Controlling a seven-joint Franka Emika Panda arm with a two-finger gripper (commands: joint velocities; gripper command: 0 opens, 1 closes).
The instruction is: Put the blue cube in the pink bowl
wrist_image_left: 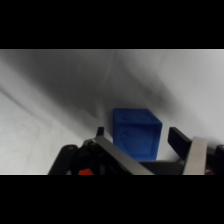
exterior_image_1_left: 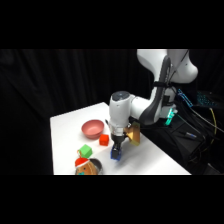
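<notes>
My gripper [wrist_image_left: 136,142] low over table [wrist_image_left: 45,125], fingers [wrist_image_left: 181,142] spread wide, straddling cube [wrist_image_left: 136,134], nothing held. Bowl [exterior_image_1_left: 93,128] lies apart, beyond red cube [exterior_image_1_left: 104,140].

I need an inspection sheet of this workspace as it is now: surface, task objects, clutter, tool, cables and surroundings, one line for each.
Surface: white table, mostly bare.
Job's things: small royal-blue cube on the table between the tool's fingers; shallow round pink bowl holds nothing that can be seen.
Clutter: small red cube, small green cube, a red and brown object at the front edge.
Tool: black two-finger tool low over the blue cube, fingers apart on either side of it.
Cables: several beside the arm's base.
Surroundings: black curtain.
</notes>
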